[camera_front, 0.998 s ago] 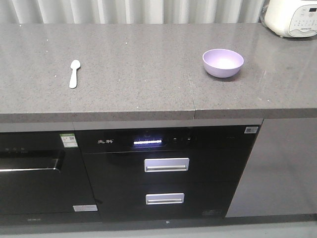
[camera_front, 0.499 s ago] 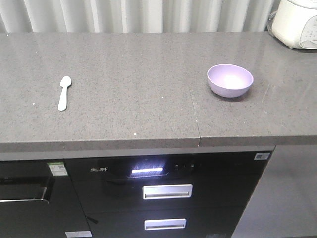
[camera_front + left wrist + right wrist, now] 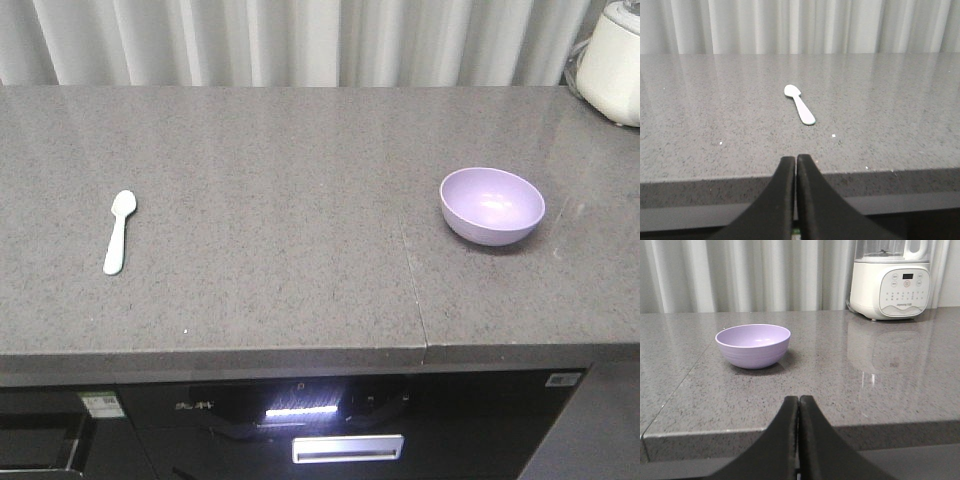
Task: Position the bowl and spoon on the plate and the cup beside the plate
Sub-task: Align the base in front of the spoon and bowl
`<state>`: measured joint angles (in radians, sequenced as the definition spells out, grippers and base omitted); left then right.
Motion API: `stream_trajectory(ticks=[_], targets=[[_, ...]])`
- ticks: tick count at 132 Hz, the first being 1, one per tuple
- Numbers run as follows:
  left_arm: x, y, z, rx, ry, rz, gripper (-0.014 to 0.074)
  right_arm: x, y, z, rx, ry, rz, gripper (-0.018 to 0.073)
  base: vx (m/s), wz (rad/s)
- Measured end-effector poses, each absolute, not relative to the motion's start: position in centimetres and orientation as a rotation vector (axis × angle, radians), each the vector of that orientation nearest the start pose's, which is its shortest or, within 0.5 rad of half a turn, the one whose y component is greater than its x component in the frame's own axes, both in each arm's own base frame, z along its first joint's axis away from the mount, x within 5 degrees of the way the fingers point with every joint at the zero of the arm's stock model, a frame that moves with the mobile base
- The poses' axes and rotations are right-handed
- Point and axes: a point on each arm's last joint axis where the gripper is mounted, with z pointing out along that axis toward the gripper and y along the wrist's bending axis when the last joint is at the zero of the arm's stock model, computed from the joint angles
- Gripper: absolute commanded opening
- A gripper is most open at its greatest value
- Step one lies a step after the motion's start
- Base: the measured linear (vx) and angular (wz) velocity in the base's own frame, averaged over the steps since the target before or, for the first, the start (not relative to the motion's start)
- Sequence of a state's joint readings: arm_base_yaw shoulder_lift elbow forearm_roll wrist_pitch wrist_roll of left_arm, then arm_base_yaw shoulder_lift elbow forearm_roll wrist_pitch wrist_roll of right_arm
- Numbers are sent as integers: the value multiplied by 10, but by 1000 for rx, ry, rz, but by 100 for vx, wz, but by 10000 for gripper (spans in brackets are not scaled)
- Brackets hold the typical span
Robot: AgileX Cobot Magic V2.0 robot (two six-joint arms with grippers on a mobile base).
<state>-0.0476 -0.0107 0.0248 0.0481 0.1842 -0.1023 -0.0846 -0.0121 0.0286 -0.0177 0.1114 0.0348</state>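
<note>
Left gripper (image 3: 796, 161) is clamped shut with nothing in it, tips pressed together by the near edge of the grey counter (image 3: 715, 125). The spoon (image 3: 800, 104) lies flat further in, pretty much straight ahead of it, scoop end pointing far. Right gripper (image 3: 798, 400) is the same deal, pinched closed and empty by the near edge. The bowl (image 3: 753, 345) sits upright ahead and a bit left of it. Spoon's on the left, bowl's on the right, well apart. A white appliance (image 3: 890, 282) stands at the far right, with a curtain (image 3: 740, 275) behind.
</note>
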Motion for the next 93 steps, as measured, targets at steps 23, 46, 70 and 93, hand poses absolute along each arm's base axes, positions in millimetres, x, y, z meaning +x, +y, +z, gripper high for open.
stream_trajectory(ticks=[23, 46, 70, 93], targets=[[56, -2, 189, -13, 1682, -70, -6, 56, -5, 194, 84, 1610, -54, -8, 15, 1], [56, -2, 189, -13, 1682, -70, -6, 56, -5, 194, 84, 1610, -54, -8, 14, 1], [56, -2, 189, -13, 1682, -70, -6, 56, -5, 194, 84, 1610, -54, -8, 12, 0], [56, -2, 189, -13, 1682, -70, -6, 56, -5, 194, 84, 1610, -54, -8, 10, -1]])
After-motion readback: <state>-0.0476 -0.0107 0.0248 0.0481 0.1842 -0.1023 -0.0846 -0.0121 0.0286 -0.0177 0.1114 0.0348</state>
